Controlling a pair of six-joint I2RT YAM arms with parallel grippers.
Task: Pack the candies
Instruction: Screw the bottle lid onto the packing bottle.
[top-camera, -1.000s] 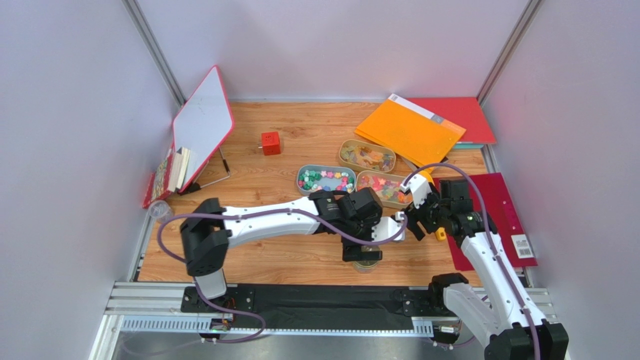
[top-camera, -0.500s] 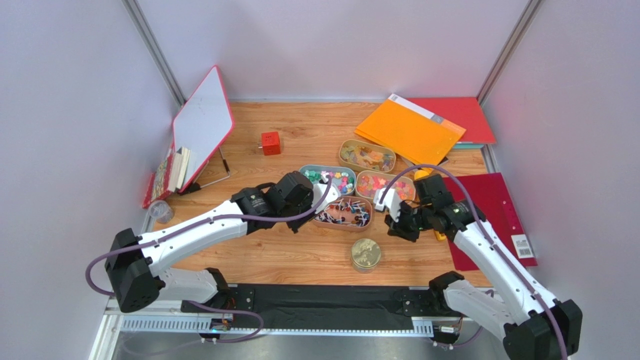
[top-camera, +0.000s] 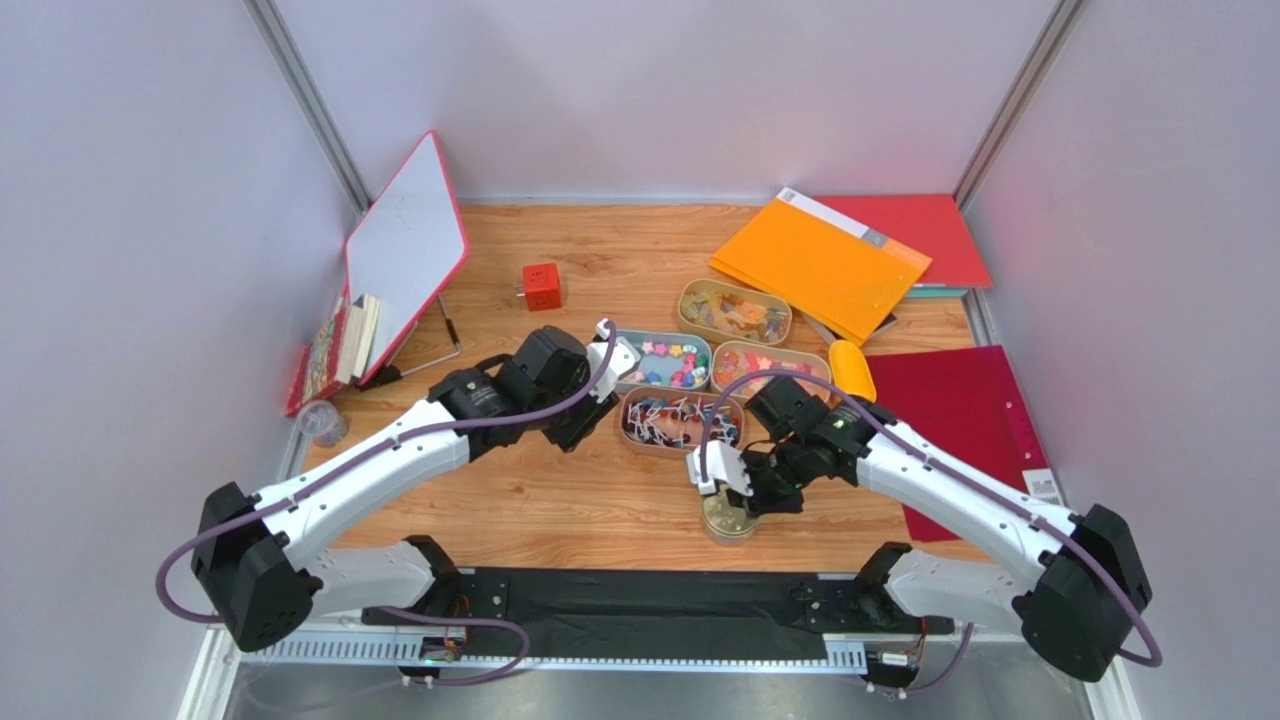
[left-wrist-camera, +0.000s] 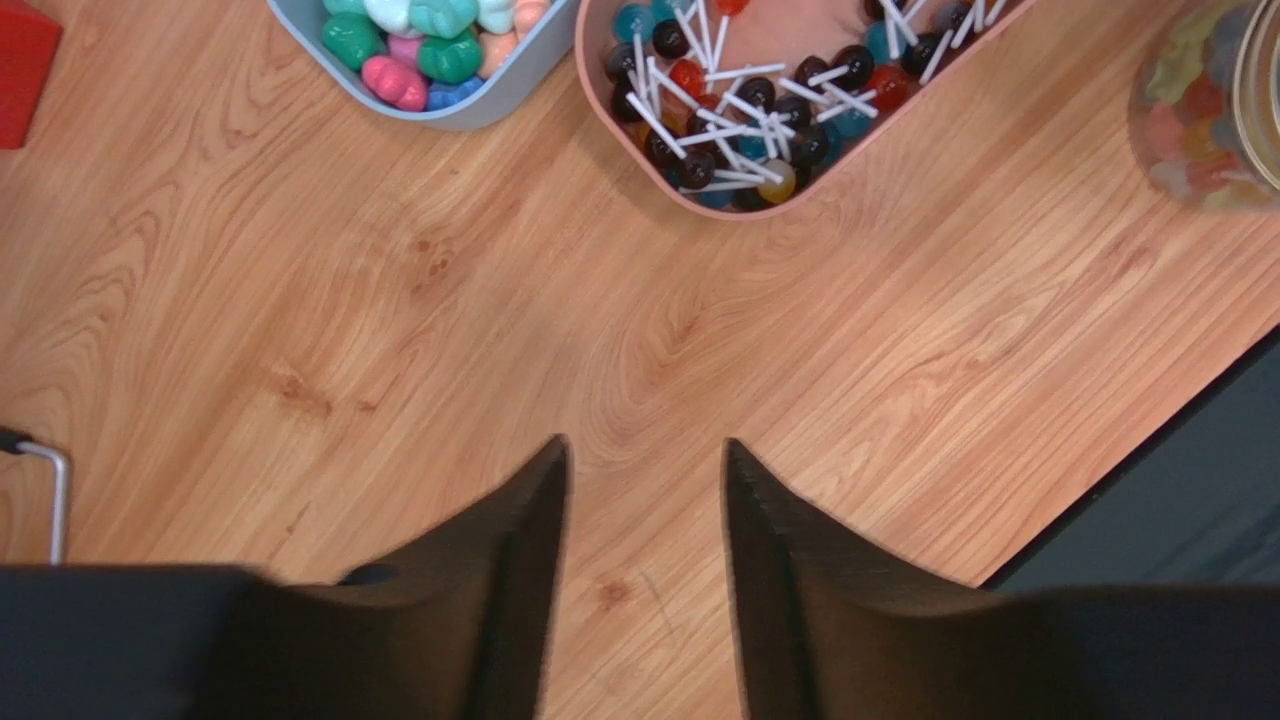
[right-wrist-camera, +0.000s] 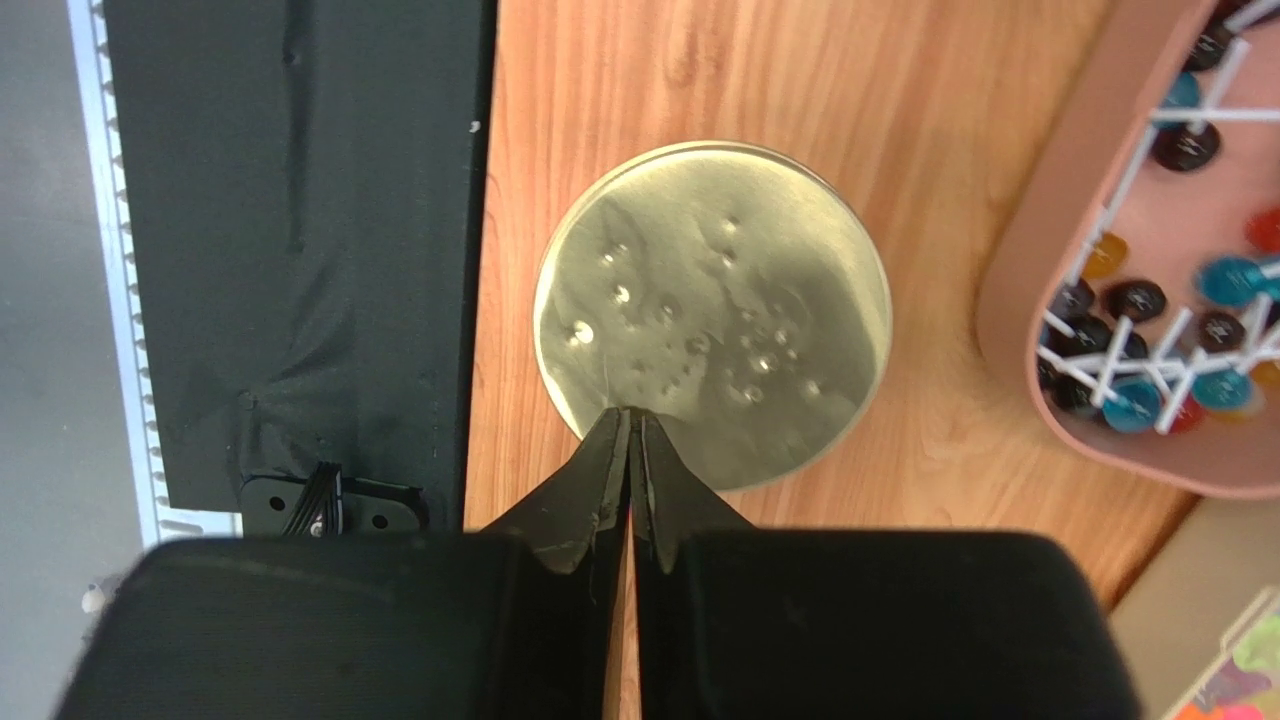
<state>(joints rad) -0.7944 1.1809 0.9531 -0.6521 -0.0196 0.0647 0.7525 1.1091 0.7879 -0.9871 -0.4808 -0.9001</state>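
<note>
1. At the far left you see a whiteboard (top-camera: 406, 248) standing tilted, with some books (top-camera: 343, 348) just beside its foot. A red cube (top-camera: 541, 285) sits apart from them, further right on the wooden table (top-camera: 601, 510).
2. Your left gripper (left-wrist-camera: 643, 450) hangs over bare wood, near the left side of the trays. Its jaws stand partly apart and there is nothing between them.
3. The candies (top-camera: 661, 360) lie in four oval trays in the middle of the table. The pink, green and blue pieces are in the grey-blue tray (left-wrist-camera: 481, 117). The lollipops (left-wrist-camera: 721, 128) with white sticks are in the pink tray (right-wrist-camera: 1010, 323) just beside it. The gummies (top-camera: 733, 312) are in two gold trays (top-camera: 679, 308) behind.
4. In front of the pink tray you find a round gold lid (right-wrist-camera: 714, 308) sitting on a clear jar (left-wrist-camera: 1217, 105). More coloured sweets show through the glass.
5. Your right gripper (right-wrist-camera: 631, 423) is over the near rim of this lid. Its jaws are pressed together and they hold nothing. I cannot tell if the tips touch the lid.
6. At the right lie an orange folder (top-camera: 819, 263) at the back and a red folder (top-camera: 962, 405) at the table's edge.
</note>
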